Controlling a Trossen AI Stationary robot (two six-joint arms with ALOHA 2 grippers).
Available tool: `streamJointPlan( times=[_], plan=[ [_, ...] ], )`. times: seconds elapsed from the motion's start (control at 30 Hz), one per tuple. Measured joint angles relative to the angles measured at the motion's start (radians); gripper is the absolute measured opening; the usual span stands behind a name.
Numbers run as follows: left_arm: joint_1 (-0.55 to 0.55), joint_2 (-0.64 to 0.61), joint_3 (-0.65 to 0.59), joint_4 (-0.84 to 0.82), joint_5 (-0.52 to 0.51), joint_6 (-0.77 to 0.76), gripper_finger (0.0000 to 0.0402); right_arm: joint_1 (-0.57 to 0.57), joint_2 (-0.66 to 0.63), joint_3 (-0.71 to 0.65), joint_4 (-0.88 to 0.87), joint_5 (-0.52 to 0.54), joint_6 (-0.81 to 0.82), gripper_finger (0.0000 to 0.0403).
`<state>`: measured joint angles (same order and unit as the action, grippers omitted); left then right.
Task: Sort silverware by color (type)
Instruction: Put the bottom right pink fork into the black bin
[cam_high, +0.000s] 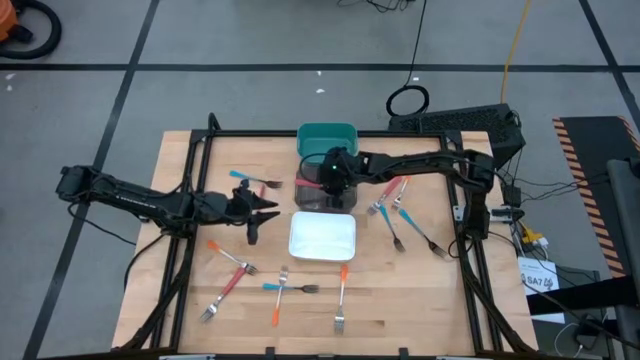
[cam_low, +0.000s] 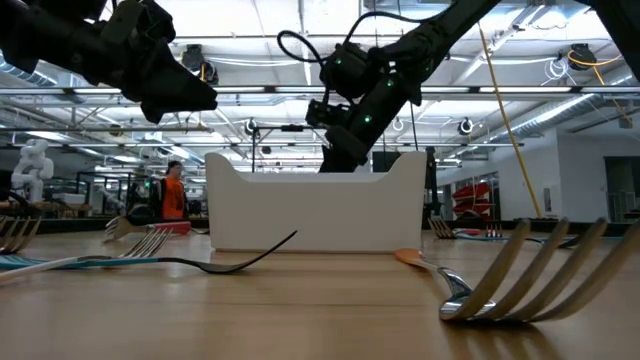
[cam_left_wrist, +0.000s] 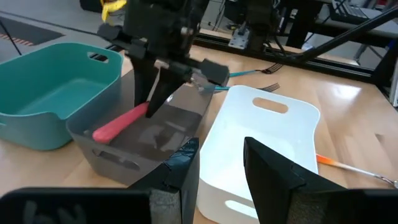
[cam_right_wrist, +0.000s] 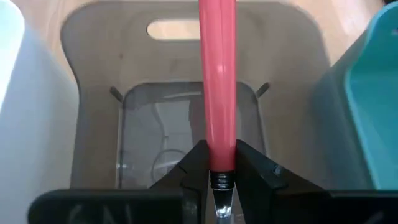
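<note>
My right gripper (cam_high: 333, 180) hangs over the grey bin (cam_high: 312, 196) and is shut on a red-handled fork (cam_right_wrist: 217, 81). In the left wrist view the fork's handle (cam_left_wrist: 121, 122) slants down into the grey bin (cam_left_wrist: 106, 152). My left gripper (cam_high: 260, 213) hovers open above the table, left of the white bin (cam_high: 322, 238), touching nothing. Its fingers (cam_left_wrist: 273, 177) frame the white bin (cam_left_wrist: 261, 137). The teal bin (cam_high: 327, 138) stands beyond the grey one. Loose forks lie flat on the table: a blue and a red one (cam_high: 254, 182), and others along the near side (cam_high: 285, 289). My right gripper pinches the red fork between its two fingers at the handle's neck end (cam_right_wrist: 222, 163), where the plastic meets the metal. The fingers come from above, pointing down. The handle slants down and away from them into the grey bin. Whether its free end (cam_left_wrist: 99, 132) touches the bin, I cannot tell.
A cluster of red and blue forks (cam_high: 395, 212) lies right of the bins. Orange forks (cam_high: 342, 292) (cam_high: 230, 256), a red one (cam_high: 226, 291) and a blue one lie near the table's near edge. A black frame rail (cam_high: 470, 215) borders the tabletop.
</note>
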<state>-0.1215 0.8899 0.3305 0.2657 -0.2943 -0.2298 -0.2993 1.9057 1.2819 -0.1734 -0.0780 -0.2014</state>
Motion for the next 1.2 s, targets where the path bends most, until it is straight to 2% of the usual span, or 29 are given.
streamJointPlan(
  times=[0.47, 0.9, 1.03, 1.2],
  plan=[
    [-0.003, 0.000, 0.000, -0.003, 0.000, 0.017, 0.0122, 0.000, 0.012, 0.000, -0.022, 0.000, -0.008, 0.0055],
    [-0.003, 0.000, 0.000, -0.018, 0.000, 0.021, 0.0122, 0.000, -0.052, -0.001, -0.099, 0.005, 0.006, 0.0055],
    [-0.003, 0.000, 0.000, -0.018, 0.000, 0.021, 0.0122, 0.000, -0.052, -0.001, -0.107, 0.054, 0.006, 0.0055],
    [-0.003, 0.000, 0.000, -0.008, 0.000, 0.018, 0.0122, 0.000, -0.052, -0.001, -0.118, 0.056, 0.007, 0.0055]
  ],
)
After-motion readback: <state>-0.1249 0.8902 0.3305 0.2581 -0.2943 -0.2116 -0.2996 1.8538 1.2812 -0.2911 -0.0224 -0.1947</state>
